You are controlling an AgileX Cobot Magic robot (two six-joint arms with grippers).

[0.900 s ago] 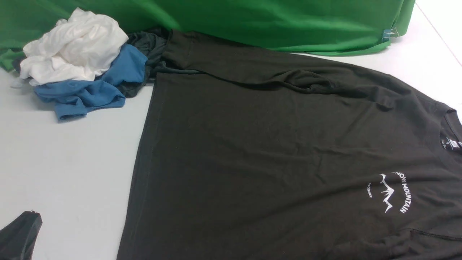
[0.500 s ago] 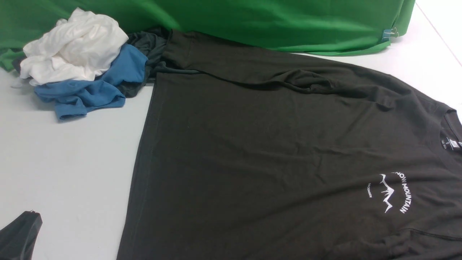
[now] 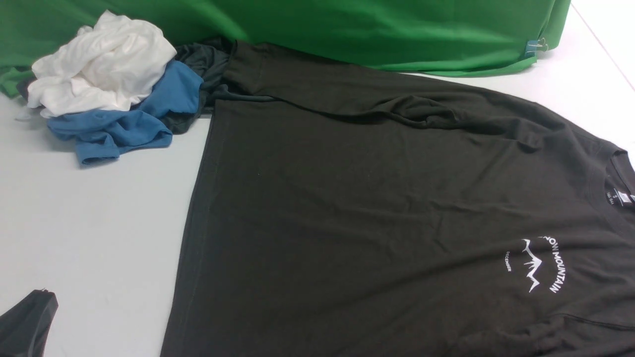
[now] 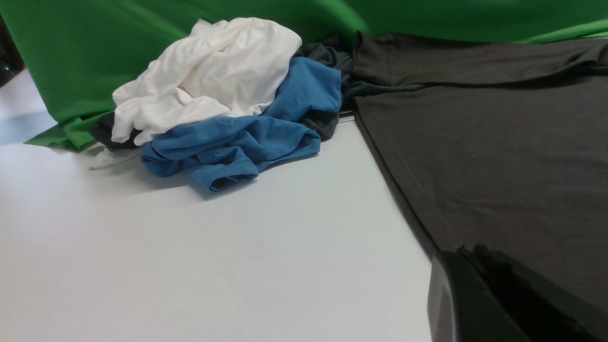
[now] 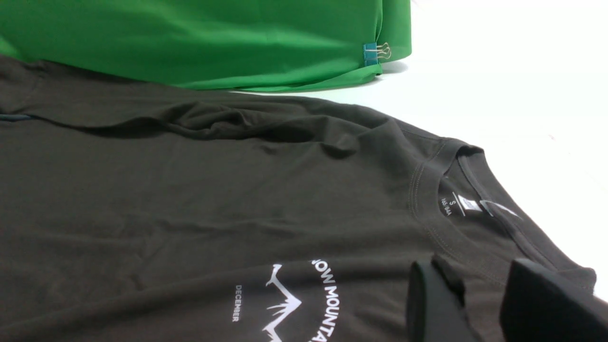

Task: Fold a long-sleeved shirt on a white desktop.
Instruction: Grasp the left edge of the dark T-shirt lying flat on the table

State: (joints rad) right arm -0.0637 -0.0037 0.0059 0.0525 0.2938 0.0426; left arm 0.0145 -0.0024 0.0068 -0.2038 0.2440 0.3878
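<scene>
The large dark charcoal soft-knit long-sleeved shirt (image 3: 377, 208) lies spread flat on the smooth white worktop (image 3: 89, 223). Its hem edge (image 4: 399, 194) is just beside the left end effector (image 4: 470, 254) and its ribbed collar (image 5: 427, 199) is just ahead of the right end effector (image 5: 479, 289). The left one is pressed together; the right one stands spread, pinching nothing. I judge the fabric light, limp and slightly stretchy, so it will sag; hem corner and shoulder seem good places to pinch. Only the right wrist view shows the right end effector; the left wrist view shows the hem closely
</scene>
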